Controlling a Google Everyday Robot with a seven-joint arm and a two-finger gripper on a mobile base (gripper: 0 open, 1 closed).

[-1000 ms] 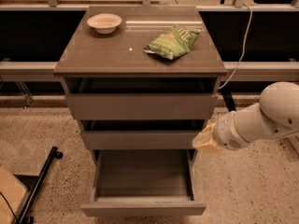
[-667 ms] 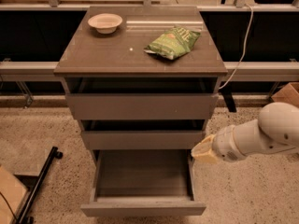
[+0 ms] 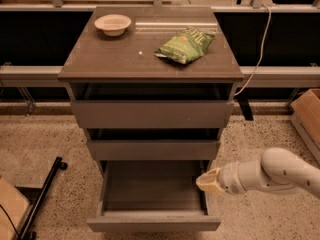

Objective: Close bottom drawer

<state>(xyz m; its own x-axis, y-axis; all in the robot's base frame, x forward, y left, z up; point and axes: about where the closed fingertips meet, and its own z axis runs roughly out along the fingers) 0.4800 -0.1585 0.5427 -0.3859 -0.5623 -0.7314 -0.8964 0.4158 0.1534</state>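
Note:
The bottom drawer (image 3: 154, 222) of the grey-brown cabinet (image 3: 150, 59) stands pulled far out, its shallow grey interior empty. The middle drawer (image 3: 153, 149) and the top drawer (image 3: 152, 114) above it sit slightly out. My gripper (image 3: 206, 181), on a white arm coming in from the right, is low beside the bottom drawer's right side wall, about halfway along its depth.
A green chip bag (image 3: 185, 45) and a small beige bowl (image 3: 113, 24) lie on the cabinet top. A cardboard box (image 3: 307, 114) stands on the floor at right, a black stand leg (image 3: 42, 196) at lower left, a white cable (image 3: 255, 59) behind.
My gripper and arm have dropped lower, from beside the middle drawer down to the right side of the open bottom drawer. The drawers have not moved.

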